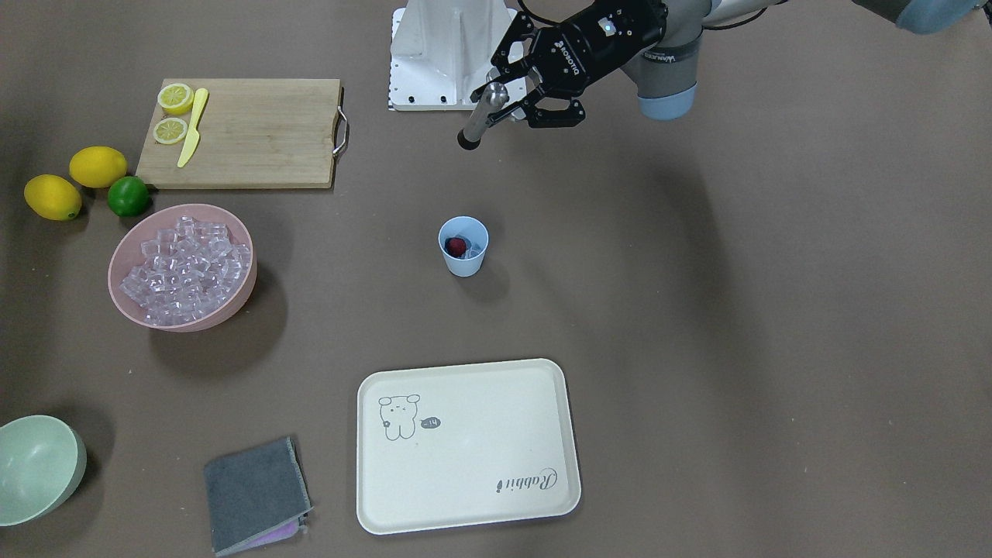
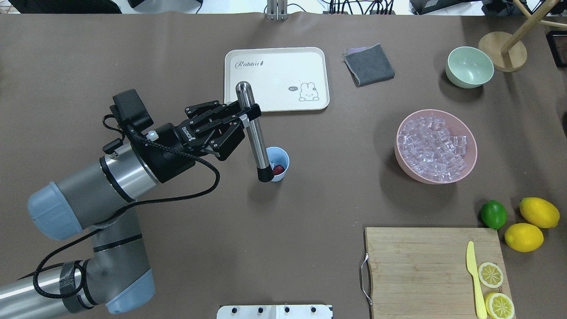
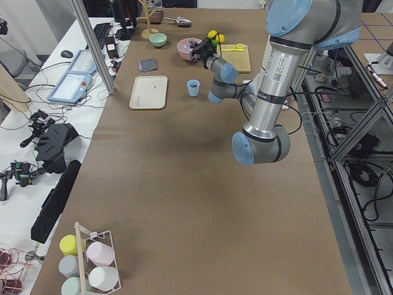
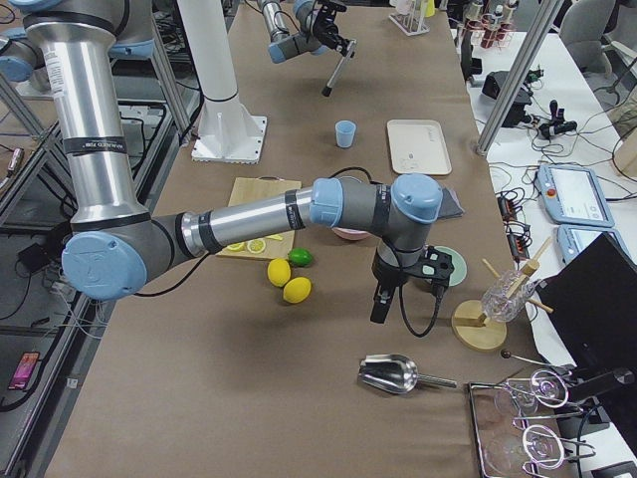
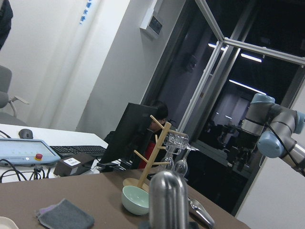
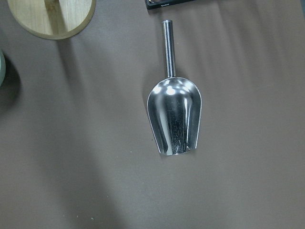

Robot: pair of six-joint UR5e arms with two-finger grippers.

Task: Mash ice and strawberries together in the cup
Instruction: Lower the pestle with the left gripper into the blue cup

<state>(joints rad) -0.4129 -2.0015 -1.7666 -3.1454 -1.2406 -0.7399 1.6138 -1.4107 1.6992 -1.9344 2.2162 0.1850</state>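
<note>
Now: left fingers [image 2: 217,108] clamp steel masher [image 2: 252,128], tilted, raised clear of cup [image 2: 285,158]. Straighten, centre over strawberry [image 2: 278,169], press gently; light cup may tip. Right fingers [image 4: 380,304]: cannot tell.

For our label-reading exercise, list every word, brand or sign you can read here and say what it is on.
"Rabbit": on the cream tray.
"Hi~": in a speech bubble beside the rabbit drawing on that tray.
"ROBOTIQ": on the left gripper, which holds the steel muddler.
Lettering on the left arm's wrist: too blurred to read.
</note>
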